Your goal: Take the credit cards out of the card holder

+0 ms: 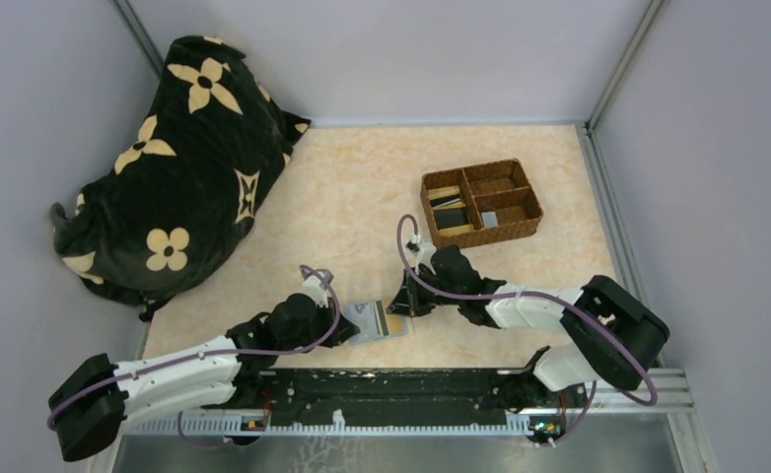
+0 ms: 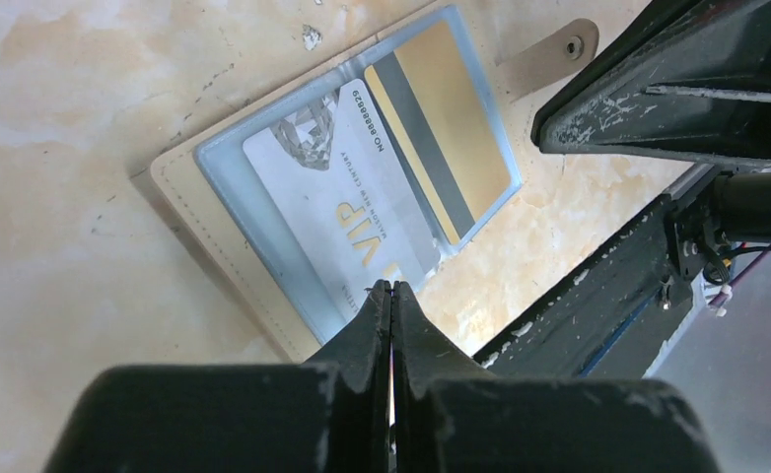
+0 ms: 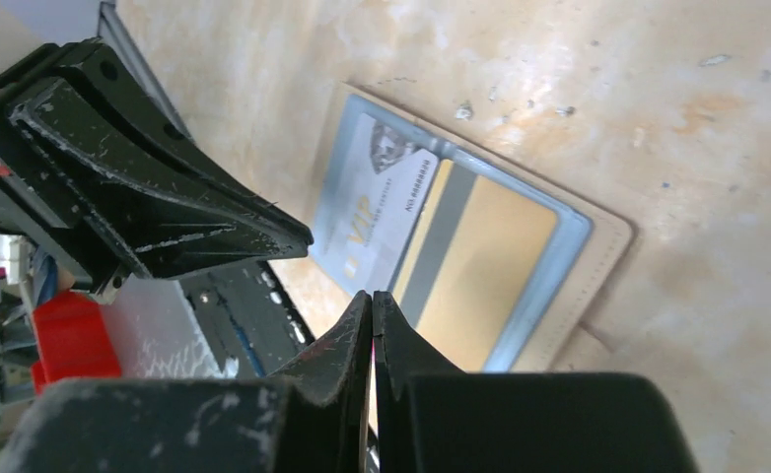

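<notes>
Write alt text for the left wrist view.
The open card holder lies flat on the marbled table, a pale VIP card and a gold card with a dark stripe in its sleeve. The shut left gripper points at the holder's near edge; the right gripper looms at upper right.

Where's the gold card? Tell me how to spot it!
Start at the middle of the tan table's near edge, where a beige card holder lies open. It holds two cards; the gold card has a dark stripe along it, while its neighbour, the white card, says VIP.
</notes>
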Tool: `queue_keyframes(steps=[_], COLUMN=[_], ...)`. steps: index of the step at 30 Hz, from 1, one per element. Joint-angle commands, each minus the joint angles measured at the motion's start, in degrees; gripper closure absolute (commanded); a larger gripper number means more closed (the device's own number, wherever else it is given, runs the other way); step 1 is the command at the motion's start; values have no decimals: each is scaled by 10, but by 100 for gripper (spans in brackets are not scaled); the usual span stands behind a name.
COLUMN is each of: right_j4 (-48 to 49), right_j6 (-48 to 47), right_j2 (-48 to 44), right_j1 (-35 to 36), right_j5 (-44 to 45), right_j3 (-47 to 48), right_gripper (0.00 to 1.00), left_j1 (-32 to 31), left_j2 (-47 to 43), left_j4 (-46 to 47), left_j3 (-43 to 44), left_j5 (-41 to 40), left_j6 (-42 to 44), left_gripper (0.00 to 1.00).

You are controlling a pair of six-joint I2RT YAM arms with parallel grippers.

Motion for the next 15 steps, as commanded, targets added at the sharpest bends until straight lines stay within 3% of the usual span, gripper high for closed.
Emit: queue_keyframes(steps=[1, 6, 15], right_j4=[-31, 6, 18], right_j6=[-34, -17, -16], right_j2=[-8, 14, 42], right_j1=[-6, -3, 12], right_j5=[15, -6, -13], right_j3=[11, 10, 26], right_gripper=[94, 89, 88], left_j1=[-1, -1, 0], left_j2=[46, 43, -103], left_j4=[98, 33, -40], left_j3=[-3, 4, -55], left_j5=[-2, -34, -62], left_j6=[-2, 2, -15], left_gripper=[100, 100, 100])
